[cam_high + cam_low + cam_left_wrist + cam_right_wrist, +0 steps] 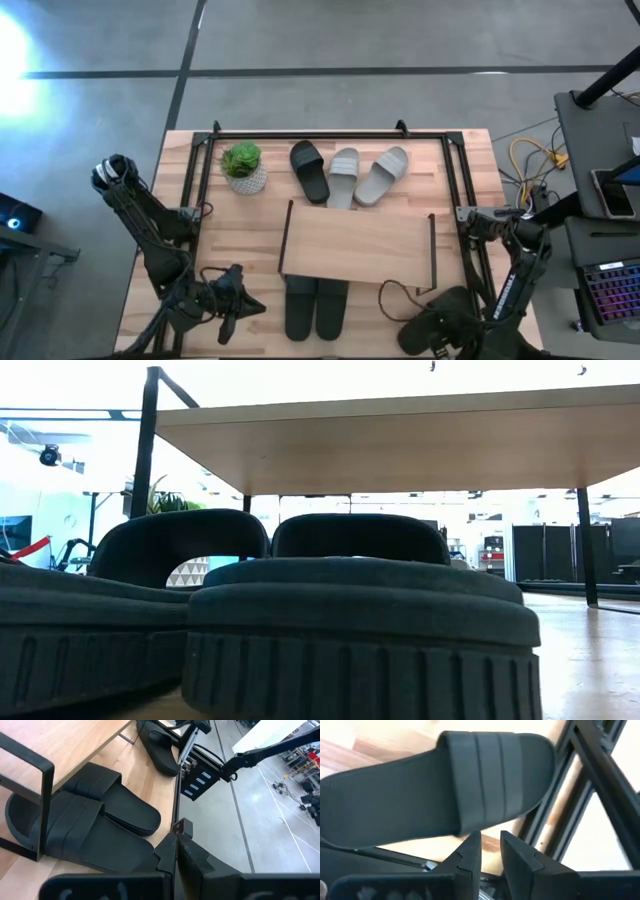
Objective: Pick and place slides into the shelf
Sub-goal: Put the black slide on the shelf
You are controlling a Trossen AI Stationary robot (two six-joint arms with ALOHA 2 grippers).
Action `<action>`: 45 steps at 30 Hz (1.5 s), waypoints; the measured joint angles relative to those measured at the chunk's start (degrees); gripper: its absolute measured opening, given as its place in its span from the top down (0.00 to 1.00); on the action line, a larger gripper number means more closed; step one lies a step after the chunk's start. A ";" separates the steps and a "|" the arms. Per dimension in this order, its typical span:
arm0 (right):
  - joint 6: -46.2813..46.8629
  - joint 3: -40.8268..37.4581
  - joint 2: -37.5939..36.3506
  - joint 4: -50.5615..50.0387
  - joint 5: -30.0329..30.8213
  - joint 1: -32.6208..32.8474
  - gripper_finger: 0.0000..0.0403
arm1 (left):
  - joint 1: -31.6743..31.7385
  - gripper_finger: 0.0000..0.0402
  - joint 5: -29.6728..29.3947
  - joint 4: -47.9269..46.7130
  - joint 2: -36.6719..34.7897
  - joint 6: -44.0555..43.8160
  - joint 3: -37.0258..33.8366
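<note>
The shelf [355, 245] stands mid-table. Two black slides [315, 305] lie side by side on the tabletop under its near edge, heels sticking out; they fill the low view [350, 620]. Behind the shelf lie one black slide [310, 170] and two light grey slides [365, 177], soles down. My right gripper [490, 847] is at the near right corner [440, 330], nearly shut above another black slide [445, 795]. My left gripper [175, 857] hovers shut, near left of the pair [235, 305], touching nothing. My right gripper holds nothing; it is above the side edge of the black slide's sole [472, 834], right beside the broad strap. Its fingers come from above, pointing steeply down, across the slide. The gap between the fingertips is empty. The slide lies roughly level, strap up.
A small potted plant [244, 165] stands at the far left of the shelf. Black rails [455, 190] run along the table's sides and far edge. My right arm's black cable [400, 295] loops near the shelf's right frame. Bare wood shows left of the shelf.
</note>
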 joint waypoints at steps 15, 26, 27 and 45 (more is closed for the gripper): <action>-2.31 0.06 4.47 8.26 0.56 -0.32 0.71 | 1.65 1.00 -0.15 -0.22 -0.02 -1.42 -0.08; -1.46 -2.59 4.49 5.45 -0.44 -0.57 0.50 | 1.87 1.00 1.27 -0.21 -0.02 -3.06 -0.13; -1.44 -3.39 4.51 5.26 -0.74 -0.57 0.50 | 2.04 1.00 1.32 -0.21 -0.02 -3.07 -0.13; -3.75 -5.36 10.63 4.19 -2.19 -0.93 0.52 | 3.60 1.00 2.84 -0.20 -0.02 -3.08 -0.15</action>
